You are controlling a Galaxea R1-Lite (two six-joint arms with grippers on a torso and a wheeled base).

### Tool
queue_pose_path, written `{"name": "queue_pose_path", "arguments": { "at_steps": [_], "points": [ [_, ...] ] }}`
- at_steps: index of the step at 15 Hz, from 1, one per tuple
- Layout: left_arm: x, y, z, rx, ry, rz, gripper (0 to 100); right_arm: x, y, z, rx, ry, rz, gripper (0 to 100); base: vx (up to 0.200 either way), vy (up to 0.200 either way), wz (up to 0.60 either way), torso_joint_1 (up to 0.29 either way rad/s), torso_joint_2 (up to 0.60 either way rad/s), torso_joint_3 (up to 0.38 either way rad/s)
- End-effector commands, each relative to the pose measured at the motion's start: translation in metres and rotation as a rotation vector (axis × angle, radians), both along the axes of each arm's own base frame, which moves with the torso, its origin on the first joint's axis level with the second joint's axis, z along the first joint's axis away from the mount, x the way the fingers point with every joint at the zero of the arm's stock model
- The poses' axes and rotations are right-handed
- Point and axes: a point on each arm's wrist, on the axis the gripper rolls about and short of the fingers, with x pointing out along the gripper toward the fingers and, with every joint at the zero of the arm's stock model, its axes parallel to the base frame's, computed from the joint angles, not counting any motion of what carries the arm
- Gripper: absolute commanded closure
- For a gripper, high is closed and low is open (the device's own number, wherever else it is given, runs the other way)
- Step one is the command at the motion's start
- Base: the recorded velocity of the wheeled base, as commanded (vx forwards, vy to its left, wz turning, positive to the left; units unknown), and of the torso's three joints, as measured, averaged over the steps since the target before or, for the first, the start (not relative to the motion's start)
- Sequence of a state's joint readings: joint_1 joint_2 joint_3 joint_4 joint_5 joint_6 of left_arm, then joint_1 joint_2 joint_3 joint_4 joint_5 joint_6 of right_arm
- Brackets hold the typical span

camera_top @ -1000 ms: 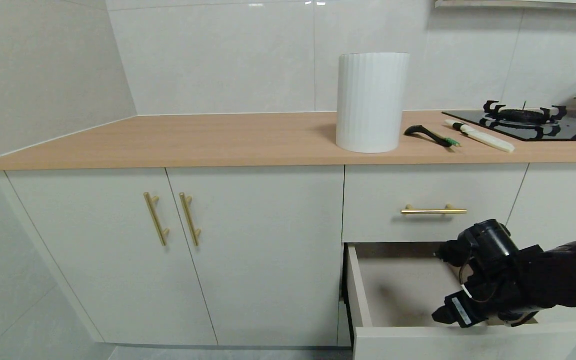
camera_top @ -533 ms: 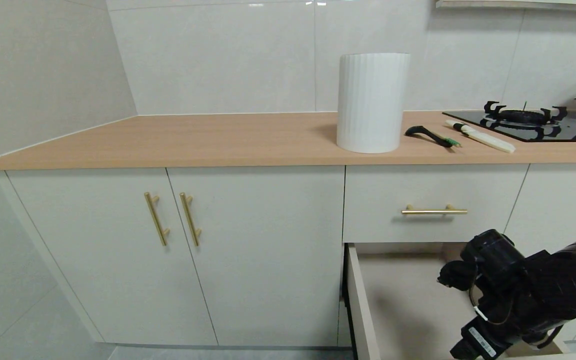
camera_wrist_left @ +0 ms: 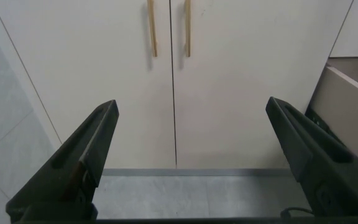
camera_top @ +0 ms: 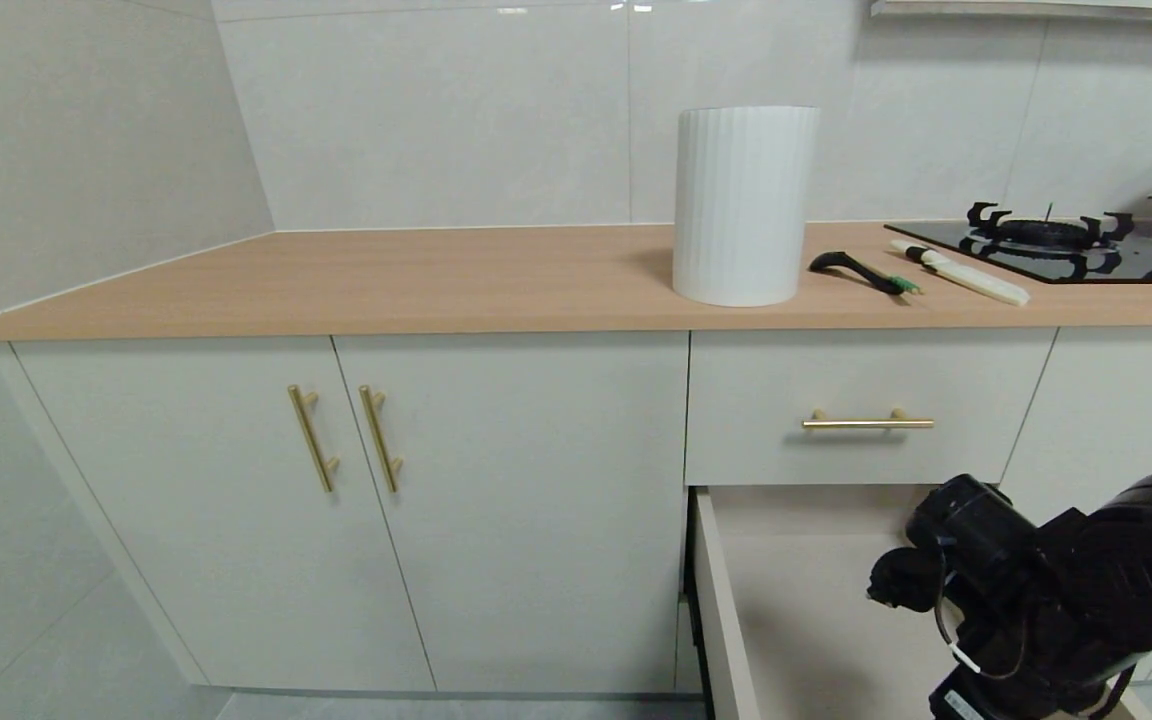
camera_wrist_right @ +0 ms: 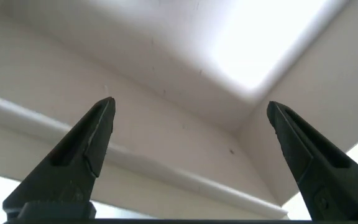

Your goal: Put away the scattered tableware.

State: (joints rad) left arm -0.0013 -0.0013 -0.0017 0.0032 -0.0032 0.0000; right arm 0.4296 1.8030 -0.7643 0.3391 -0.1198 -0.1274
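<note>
One black utensil [camera_top: 863,271] beside white canister [camera_top: 744,205]

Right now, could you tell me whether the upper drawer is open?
No, the upper drawer sits shut and flush; only the lower drawer beneath it is pulled out.

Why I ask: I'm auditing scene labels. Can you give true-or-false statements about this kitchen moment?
The lower drawer is open. True.
The white ribbed container lies on its side. False: it stands upright on the countertop.
The left tool and right tool are both open. True.
The black utensil and pale utensil sit in the drawer. False: they lie on the countertop beside the stove.
The upper drawer is shut. True.
</note>
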Motion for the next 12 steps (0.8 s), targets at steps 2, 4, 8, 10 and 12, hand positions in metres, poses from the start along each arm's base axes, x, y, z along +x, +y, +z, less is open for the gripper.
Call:
{"name": "queue_pose_path", "arguments": {
  "at_steps": [2,4,8,10,12],
  "points": [
    [0.0,0.0,0.0,0.0,0.001,0.0,0,0.02,0.006,0.023,0.105,-0.123,-0.173,0,0.0,0.0,0.0,0.0,0.0,0.0],
    [0.0,0.0,0.0,0.0,0.001,0.0,0,0.029,0.001,0.046,0.201,-0.232,-0.276,0,0.0,0.0,0.0,0.0,0.0,0.0],
    [0.0,0.0,0.0,0.0,0.001,0.0,0,0.035,-0.014,0.067,0.281,-0.396,-0.33,0,0.0,0.0,0.0,0.0,0.0,0.0],
    [0.0,0.0,0.0,0.0,0.001,0.0,0,0.034,-0.014,0.07,0.29,-0.415,-0.329,0,0.0,0.0,0.0,0.0,0.0,0.0],
    [0.0,0.0,0.0,0.0,0.001,0.0,0,0.034,-0.015,0.07,0.294,-0.432,-0.33,0,0.0,0.0,0.0,0.0,0.0,0.0]
  ]
}}
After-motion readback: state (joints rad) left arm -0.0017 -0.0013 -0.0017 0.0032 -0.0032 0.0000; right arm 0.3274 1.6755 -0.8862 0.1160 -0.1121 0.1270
